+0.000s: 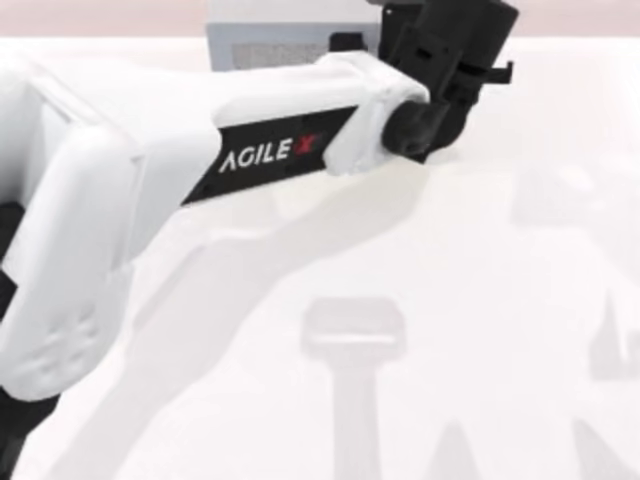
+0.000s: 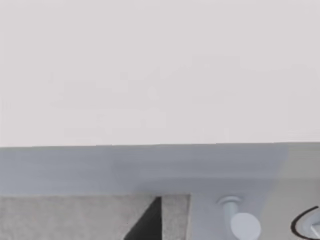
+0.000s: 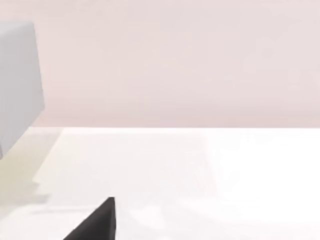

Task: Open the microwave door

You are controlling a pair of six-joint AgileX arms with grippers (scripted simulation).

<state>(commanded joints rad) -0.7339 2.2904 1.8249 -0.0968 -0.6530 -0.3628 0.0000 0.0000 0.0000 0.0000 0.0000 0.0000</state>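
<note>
The microwave [image 1: 262,38] is a light-grey box at the table's far edge, partly covered by my left arm in the top view. My left gripper [image 1: 470,62] is black and held at the microwave's right front corner. In the left wrist view the microwave door [image 2: 70,220] fills the lower left with its speckled mesh window, and a black part of my left gripper [image 2: 150,225] lies over the window's edge beside the knob panel. One round silver knob [image 2: 245,226] shows there. The door looks flush with the front. My right gripper [image 3: 97,222] shows only as a black tip over the table.
The white table [image 1: 450,300] spreads in front of the microwave, crossed by arm shadows. My left arm's white forearm [image 1: 290,150] spans the left half of the top view. The microwave's grey side [image 3: 17,85] shows in the right wrist view, well away from the right gripper.
</note>
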